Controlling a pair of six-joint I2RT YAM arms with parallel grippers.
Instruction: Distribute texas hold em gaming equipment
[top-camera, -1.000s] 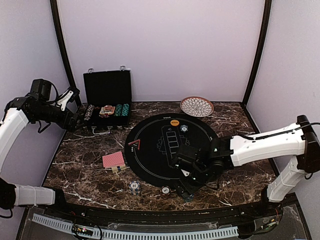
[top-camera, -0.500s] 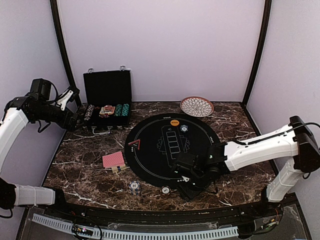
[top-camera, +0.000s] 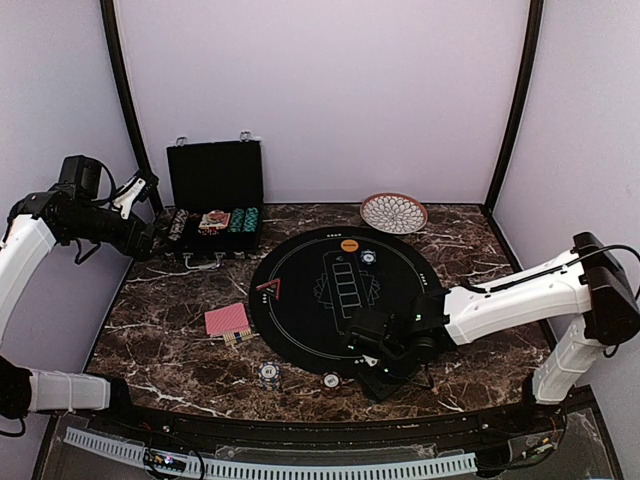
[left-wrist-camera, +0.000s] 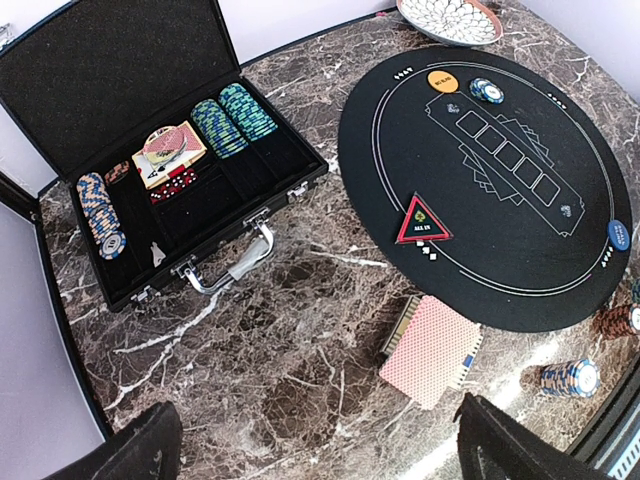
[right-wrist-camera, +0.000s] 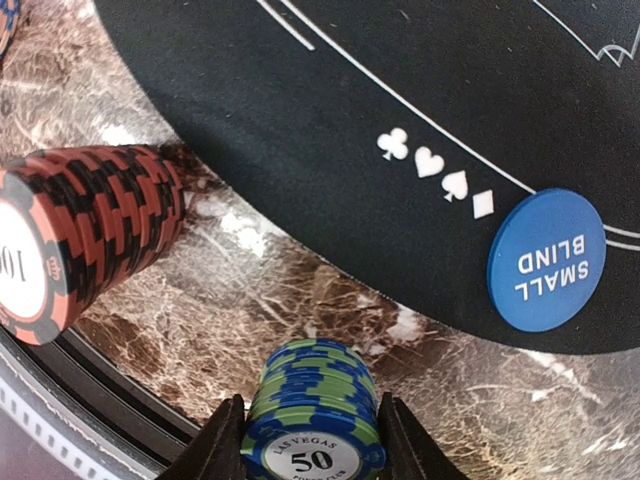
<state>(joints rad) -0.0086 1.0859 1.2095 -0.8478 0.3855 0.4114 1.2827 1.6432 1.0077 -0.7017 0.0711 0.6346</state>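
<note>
Having slid toward the near edge of the bench (right-wrist-camera: 300, 290), the right hand (right-wrist-camera: 310, 455) is now pinching the blue-green chip stack (right-wrist-camera: 312, 415) standing just off the black mat (right-wrist-camera: 400, 80) beside the small-blind button (right-wrist-camera: 546, 260), probably setting it down, while the left hand (left-wrist-camera: 320, 450) is hovering spread wide.

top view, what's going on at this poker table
The right gripper clasps a blue-green chip stack on the marble table by the mat's near edge, beside the blue small-blind button. The left gripper hangs open over its left side, holding nothing. More chips and cards sit in the open case.
</note>
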